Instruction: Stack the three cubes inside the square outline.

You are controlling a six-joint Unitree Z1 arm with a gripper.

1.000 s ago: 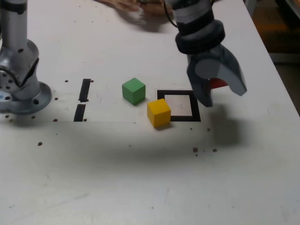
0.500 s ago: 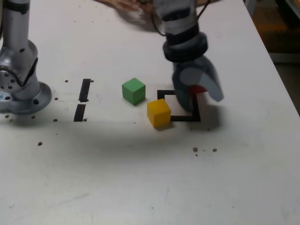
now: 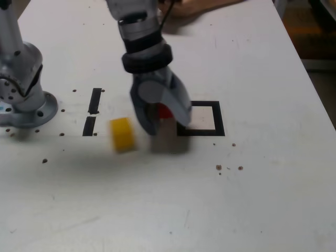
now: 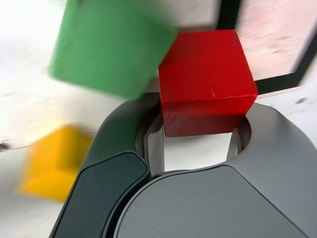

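My gripper (image 3: 163,125) is shut on the red cube (image 3: 165,111), low over the table just to the left of the square outline (image 3: 218,118) in the exterior view. The yellow cube (image 3: 122,135) lies blurred further left, near the short tape strips. In that view the gripper hides the green cube. The wrist view shows the red cube (image 4: 205,82) between the two fingers, the blurred green cube (image 4: 106,47) right against it, and the yellow cube (image 4: 54,161) off to one side. Black tape of the outline (image 4: 228,12) runs behind the red cube.
The arm's metal base (image 3: 23,100) stands at the exterior view's left. Two short black tape strips (image 3: 94,101) lie between it and the cubes. A person's hand (image 3: 197,6) rests at the table's far edge. The table's right edge (image 3: 315,79) borders the floor.
The gripper has swept left from over the outline, still holding the red cube. The yellow cube has been pushed left, and the green cube has left its spot and is now behind the gripper.
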